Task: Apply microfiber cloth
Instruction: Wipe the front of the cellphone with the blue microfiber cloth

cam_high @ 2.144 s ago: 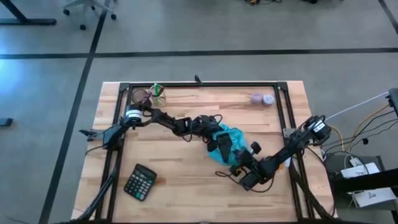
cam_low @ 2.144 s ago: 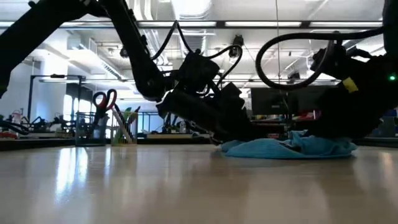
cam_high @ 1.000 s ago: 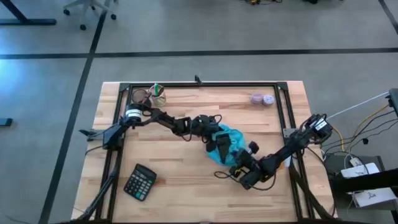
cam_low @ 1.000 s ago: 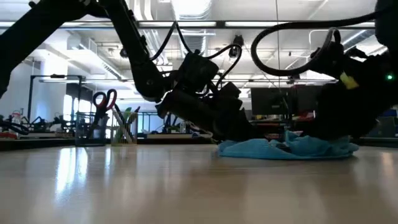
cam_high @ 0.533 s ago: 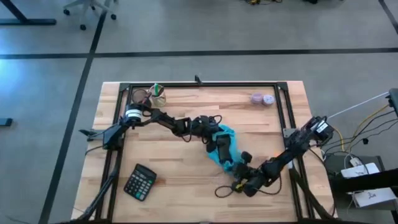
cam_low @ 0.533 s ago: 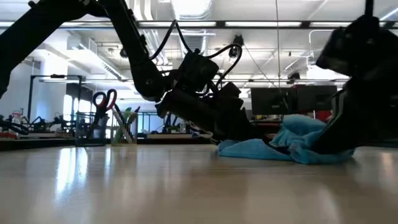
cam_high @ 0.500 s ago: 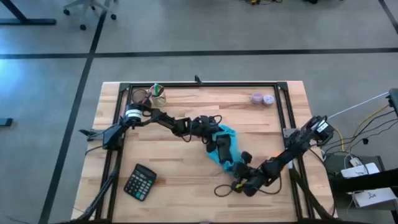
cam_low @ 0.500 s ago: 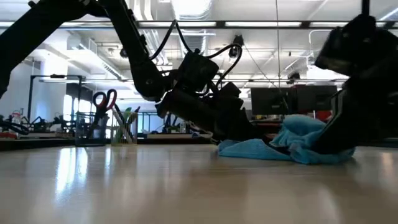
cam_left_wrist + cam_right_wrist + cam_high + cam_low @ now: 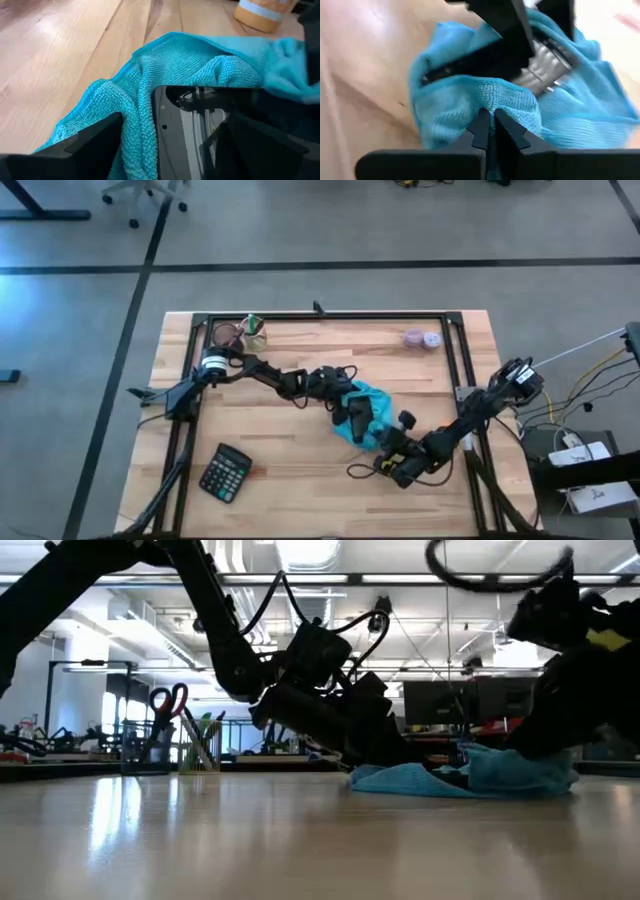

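A light wooden table point(image 9: 300, 450) with a black frame is standing on a grey floor crossed by dark lines. The cloth point(image 9: 372, 412) is lying bunched right of the table's middle, under a dark flat device point(image 9: 200, 125).

The left gripper point(image 9: 352, 416) is reaching in from the left with its fingers point(image 9: 85, 145) spread wide, one of them over the device on the cloth. The right gripper point(image 9: 385, 448) is coming from the right, its fingertips point(image 9: 492, 127) pressed together and pinching a fold at the cloth's near edge.

A calculator point(image 9: 225, 472) is sitting near the front left corner, a cup point(image 9: 256, 332) of tools at the back left, and two small purple things point(image 9: 422, 338) at the back right. The low view is looking into a workshop with ceiling lights and scissors point(image 9: 170, 705) in a holder.
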Controlling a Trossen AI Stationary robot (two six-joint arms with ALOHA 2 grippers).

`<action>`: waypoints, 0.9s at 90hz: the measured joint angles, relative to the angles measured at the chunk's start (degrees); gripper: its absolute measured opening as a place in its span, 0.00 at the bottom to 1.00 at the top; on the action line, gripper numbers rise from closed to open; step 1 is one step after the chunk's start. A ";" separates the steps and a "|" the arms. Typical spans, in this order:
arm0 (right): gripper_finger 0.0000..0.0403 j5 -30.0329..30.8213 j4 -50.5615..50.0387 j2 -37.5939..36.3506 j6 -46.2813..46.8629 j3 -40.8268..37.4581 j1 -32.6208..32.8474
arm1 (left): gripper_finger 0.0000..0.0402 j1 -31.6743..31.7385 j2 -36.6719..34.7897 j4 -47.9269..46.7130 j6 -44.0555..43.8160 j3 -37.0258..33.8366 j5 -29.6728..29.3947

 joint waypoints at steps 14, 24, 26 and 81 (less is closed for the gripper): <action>0.00 0.95 1.54 2.62 1.30 0.05 -1.80 | 0.87 0.00 0.00 0.04 0.06 0.00 0.00; 0.00 4.19 -2.40 3.40 3.92 0.06 -2.75 | 0.87 -0.12 0.00 0.04 0.15 0.00 -0.01; 0.00 4.69 -3.43 3.40 4.20 0.06 -3.04 | 0.87 -0.13 0.00 0.04 0.15 0.00 -0.05; 0.00 -6.25 -15.49 -1.58 22.08 -0.41 6.96 | 0.87 0.18 0.00 -0.23 -0.66 -0.04 0.04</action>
